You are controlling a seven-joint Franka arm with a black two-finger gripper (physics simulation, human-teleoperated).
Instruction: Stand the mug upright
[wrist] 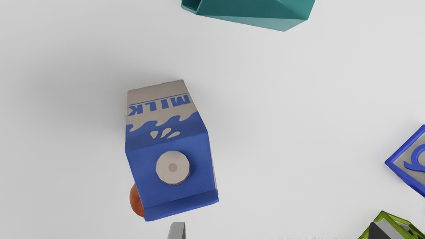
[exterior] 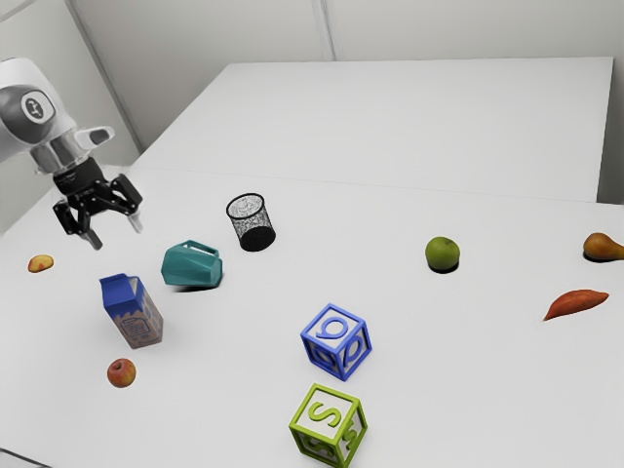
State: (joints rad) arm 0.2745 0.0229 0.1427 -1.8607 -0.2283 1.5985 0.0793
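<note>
Atop exterior view's mug (exterior: pixel 187 269), 1 handle (exterior: pixel 201 246)

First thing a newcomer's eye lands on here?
Probably the blue-topped milk carton, standing large in the wrist view. Next, the teal mug, lying on its side between the carton and the black mesh bin. Then the blue letter block, with the green letter block nearer the exterior camera.

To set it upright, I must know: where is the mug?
The teal mug lies on its side toward the exterior view's left, between the milk carton and the black mesh bin.
</note>
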